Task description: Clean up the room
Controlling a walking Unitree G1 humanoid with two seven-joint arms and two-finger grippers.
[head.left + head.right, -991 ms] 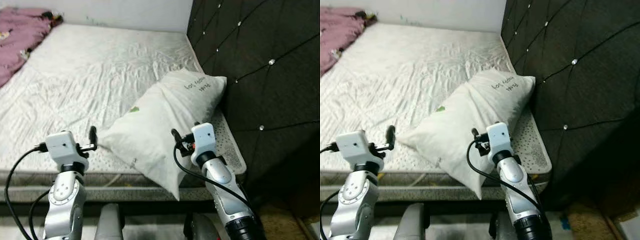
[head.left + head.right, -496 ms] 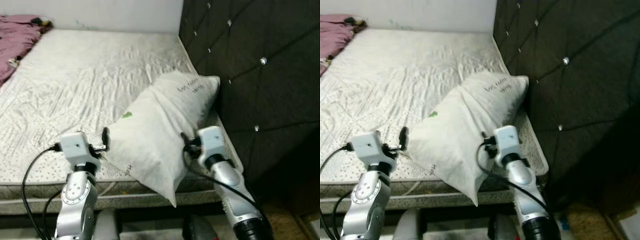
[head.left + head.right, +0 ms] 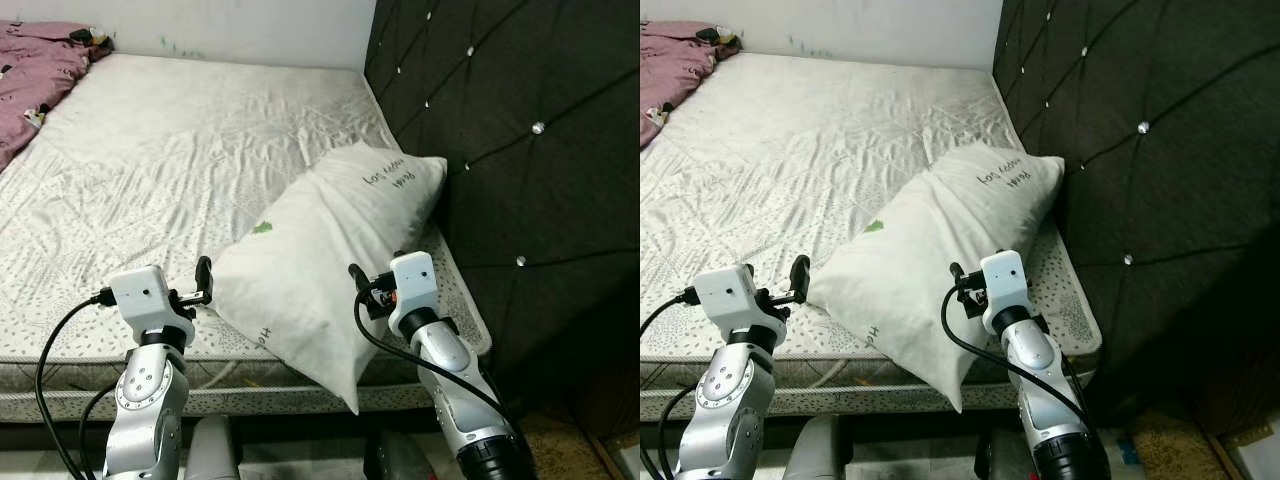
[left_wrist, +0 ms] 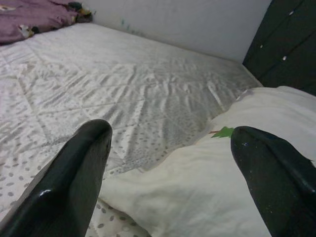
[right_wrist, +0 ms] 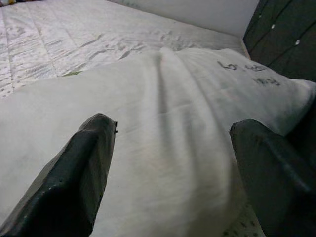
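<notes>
Both grippers, left [image 3: 204, 280] and right [image 3: 356, 280], flank the pillow [image 3: 320, 260] with fingers released; recommend closing inward evenly, gripping both edges before lifting.

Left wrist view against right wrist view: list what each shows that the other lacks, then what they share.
The left wrist view alone has the purple blanket at the far end of the mattress and the green leaf mark on the pillow. The right wrist view alone has the dark handwriting on the pillow. Both share the white pillow, the dotted mattress, the dark tufted headboard and an open end effector's black fingers.
</notes>
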